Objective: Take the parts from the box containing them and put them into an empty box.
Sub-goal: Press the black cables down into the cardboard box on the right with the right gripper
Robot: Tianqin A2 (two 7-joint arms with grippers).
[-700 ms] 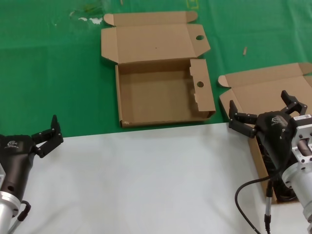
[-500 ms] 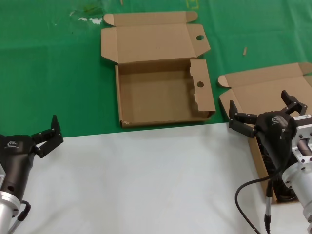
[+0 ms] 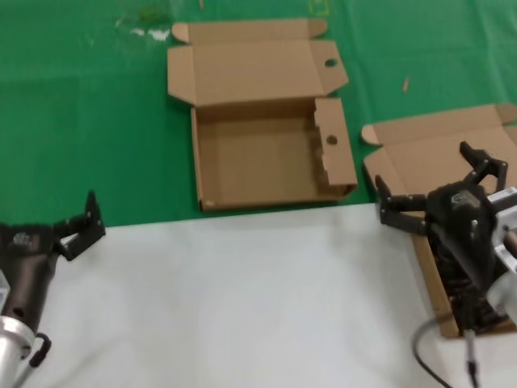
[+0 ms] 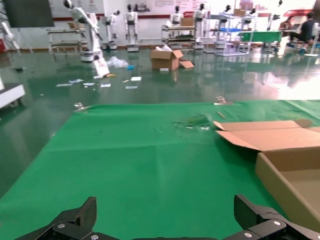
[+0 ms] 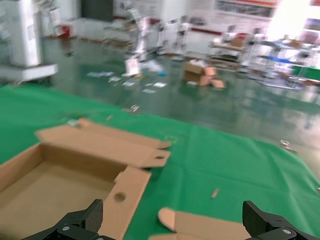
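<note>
Cardboard source box (image 3: 404, 153) at 3 o'clock keeps its black cables (image 3: 452, 271). The right hand (image 3: 440, 178), wide open and empty, has lifted slightly above them; left hand (image 3: 81, 218) waits open at 8 o'clock. Nothing has reached the empty box (image 3: 258, 153) at 12 o'clock.

We see the table: a green cloth (image 3: 81, 121) covers its far part, a white sheet (image 3: 242, 307) the near part. On the green, ahead of the left gripper (image 3: 81, 222) and to its right, lies the empty box (image 3: 266, 153); beneath the right gripper (image 3: 440, 182) lies the box containing them (image 3: 424, 145).
</note>
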